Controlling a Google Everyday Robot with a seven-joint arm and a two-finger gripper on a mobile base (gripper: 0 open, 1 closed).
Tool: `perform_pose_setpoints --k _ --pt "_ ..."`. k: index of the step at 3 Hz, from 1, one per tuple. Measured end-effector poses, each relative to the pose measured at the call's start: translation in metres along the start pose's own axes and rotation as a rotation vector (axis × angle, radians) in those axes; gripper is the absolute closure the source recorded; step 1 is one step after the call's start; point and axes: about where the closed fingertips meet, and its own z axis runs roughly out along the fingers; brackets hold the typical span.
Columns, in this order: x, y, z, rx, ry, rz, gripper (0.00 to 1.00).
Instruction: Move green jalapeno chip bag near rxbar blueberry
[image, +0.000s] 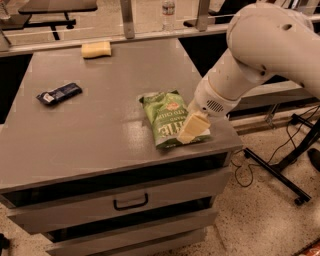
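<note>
The green jalapeno chip bag (166, 118) lies flat on the grey cabinet top (90, 100) near its front right corner, white lettering facing up. My gripper (191, 128) hangs from the white arm at the right and sits over the bag's right lower edge, its cream fingers touching or just above the bag. The rxbar blueberry (59, 93), a small navy bar with a white end, lies at the left side of the top, well apart from the bag.
A pale yellow sponge block (96, 49) lies at the back of the top. A water bottle (168, 8) stands behind the rail. The cabinet has drawers with a handle (131, 202). Black stand legs and cables (280, 165) lie on the floor at right.
</note>
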Motion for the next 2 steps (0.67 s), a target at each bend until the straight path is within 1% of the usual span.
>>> perform_pose_setpoints --k 1,2 --pt "-0.0008 -0.0001 0.0055 -0.019 -0.005 -0.003 0.73" --pt "-0.0046 0.0018 0.0059 -0.031 -0.014 -0.023 0.96"
